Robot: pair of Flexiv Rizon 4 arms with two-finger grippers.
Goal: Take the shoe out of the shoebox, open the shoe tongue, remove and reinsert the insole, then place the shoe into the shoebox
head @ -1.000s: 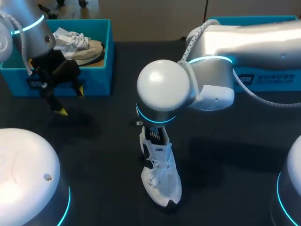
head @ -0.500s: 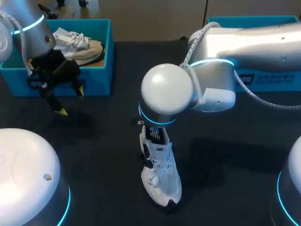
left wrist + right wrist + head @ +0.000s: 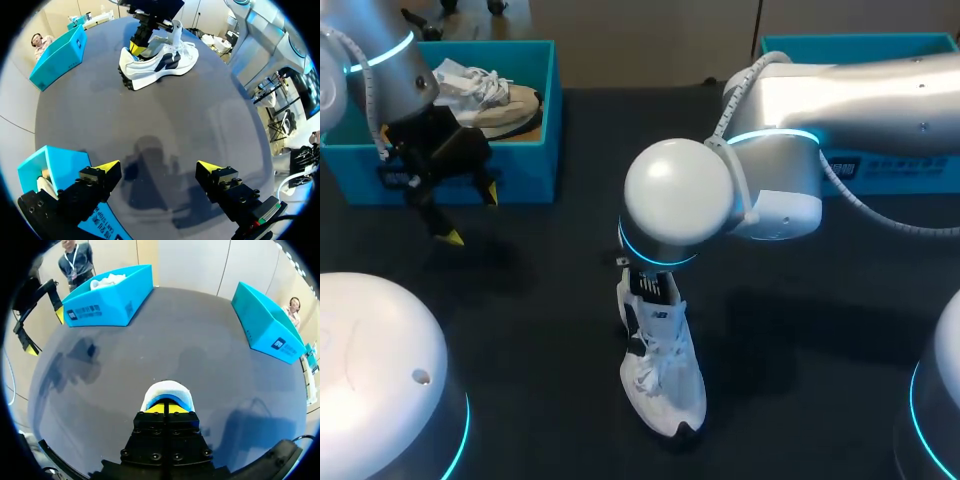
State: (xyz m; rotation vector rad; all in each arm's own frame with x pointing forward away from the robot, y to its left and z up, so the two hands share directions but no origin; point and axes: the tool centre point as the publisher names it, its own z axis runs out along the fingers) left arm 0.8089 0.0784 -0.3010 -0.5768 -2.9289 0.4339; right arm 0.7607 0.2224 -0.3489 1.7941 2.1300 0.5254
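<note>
A white sneaker with dark side marks (image 3: 665, 385) stands on the black table, toe toward the front edge; the left wrist view shows it (image 3: 160, 60) from the side with its tongue raised. My right gripper (image 3: 165, 409) is shut, its yellow tips pressed together and dipped into the shoe's heel opening, where a blue lining and the white heel collar (image 3: 167, 389) show just ahead. Whether anything is pinched between the tips is hidden. In the head view my right wrist covers this gripper. My left gripper (image 3: 470, 215) hangs open and empty in front of the left shoebox (image 3: 535, 150).
The left shoebox holds a second white shoe (image 3: 485, 95). Another blue shoebox (image 3: 890, 165) stands at the back right. My two arm bases bulge in at the front corners. Bare dark table lies between the left gripper (image 3: 159, 167) and the sneaker.
My right arm's wrist has shifted slightly to the right above the shoe. The shoe and the left arm have stayed where they were.
</note>
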